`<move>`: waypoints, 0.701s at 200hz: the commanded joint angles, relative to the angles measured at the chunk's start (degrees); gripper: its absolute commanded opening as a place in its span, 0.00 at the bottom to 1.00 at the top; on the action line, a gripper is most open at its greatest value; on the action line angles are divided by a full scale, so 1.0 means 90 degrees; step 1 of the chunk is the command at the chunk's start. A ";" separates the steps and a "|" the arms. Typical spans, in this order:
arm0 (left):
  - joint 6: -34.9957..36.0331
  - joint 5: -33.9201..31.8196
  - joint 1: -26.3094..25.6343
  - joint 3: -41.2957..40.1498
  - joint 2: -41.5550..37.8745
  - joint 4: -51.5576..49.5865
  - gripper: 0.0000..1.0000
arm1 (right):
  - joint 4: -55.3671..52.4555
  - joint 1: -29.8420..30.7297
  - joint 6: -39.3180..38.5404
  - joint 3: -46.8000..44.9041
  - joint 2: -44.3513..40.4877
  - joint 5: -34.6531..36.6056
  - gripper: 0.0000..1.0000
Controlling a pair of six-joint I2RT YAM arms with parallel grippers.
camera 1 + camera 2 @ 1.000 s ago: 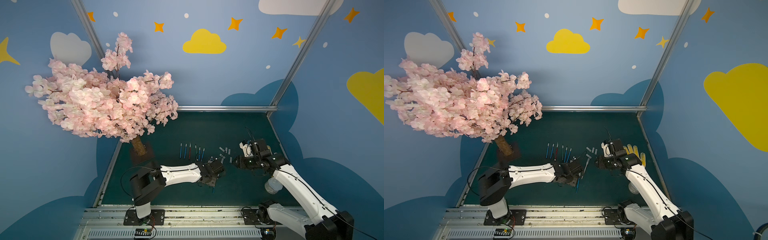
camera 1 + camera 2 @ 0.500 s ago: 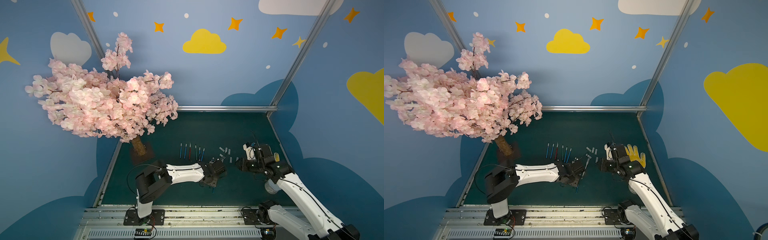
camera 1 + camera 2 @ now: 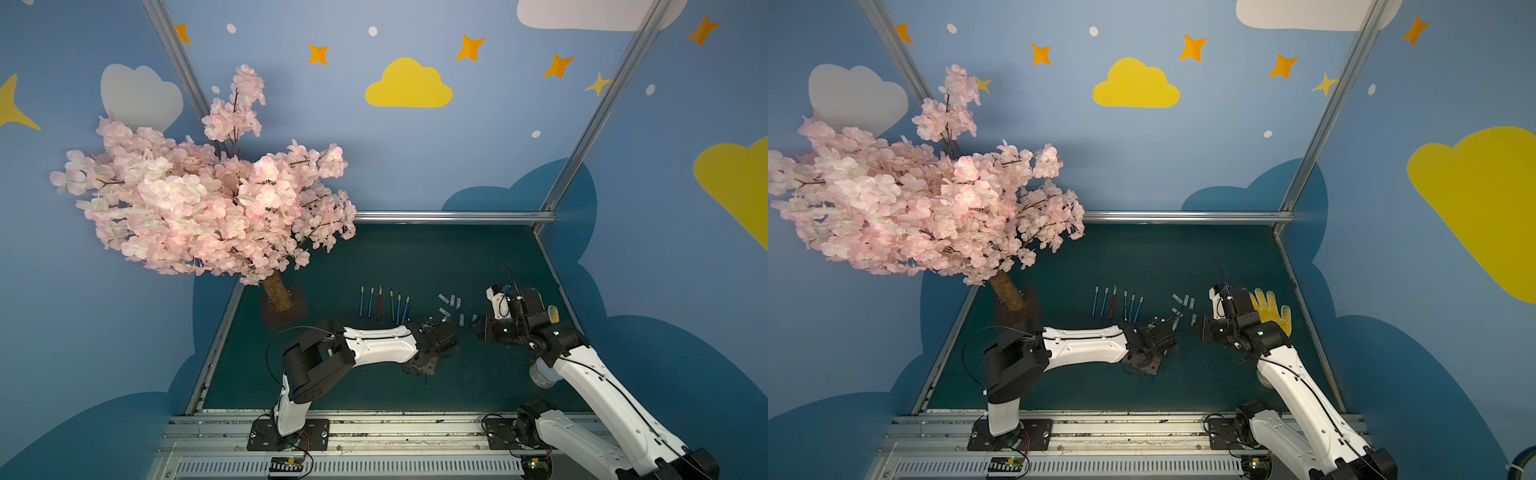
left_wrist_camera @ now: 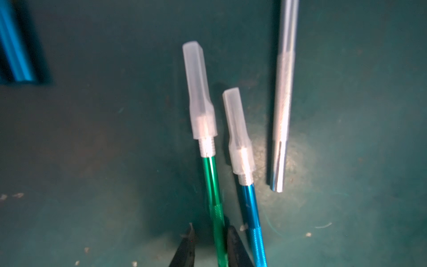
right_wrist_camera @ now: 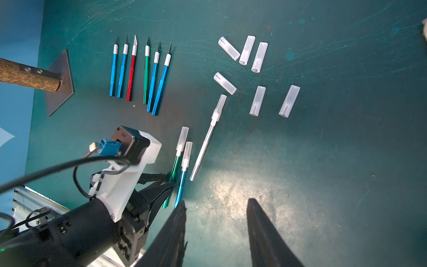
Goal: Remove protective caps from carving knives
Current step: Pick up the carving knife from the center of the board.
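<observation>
A pink tree (image 3: 199, 208) stands on the table (image 3: 415, 257), well to the left of the left gripper (image 4: 211, 227). Beyond this gripper and to its left lie 6 bare knives (image 5: 138, 74) in a row: 2 blue, 1 red, 1 green, 2 blue, with the blades pointing away from the robot.

The left gripper is low over the table. Its jaws are narrow and straddle the handle of a green knife (image 4: 213, 185): 1 finger lies against the handle and the other stands a little off it. This knife's cap (image 4: 199, 92) is still on, out beyond the gripper.

Just right of the gripper lies a blue knife (image 4: 250, 219), also capped and almost touching the green one. Right of that lies a whitish knife (image 4: 283, 104); the right wrist view shows it capped too.

Beyond the 2 grippers, 6 loose caps (image 5: 257, 100) are scattered on the table. The right gripper (image 5: 217, 202) hangs above the table, apart from the left gripper, jaws wide with nothing between them. To its right, partly hidden by the arm, lies a yellow glove (image 3: 1271, 309).
</observation>
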 commanded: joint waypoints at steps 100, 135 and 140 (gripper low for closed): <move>0.0254 -0.0313 -0.0005 0.0131 0.0376 -0.0724 0.14 | 0.0054 -0.0007 -0.0036 0.0023 0.0001 0.0060 0.42; 0.0270 -0.0282 0.0005 -0.0028 0.0282 -0.0553 0.11 | 0.0065 -0.0008 -0.0033 0.0029 0.0066 0.0011 0.41; 0.0270 -0.0278 0.0006 -0.0058 0.0255 -0.0523 0.10 | 0.0063 -0.0008 -0.0030 0.0023 0.0076 0.0003 0.41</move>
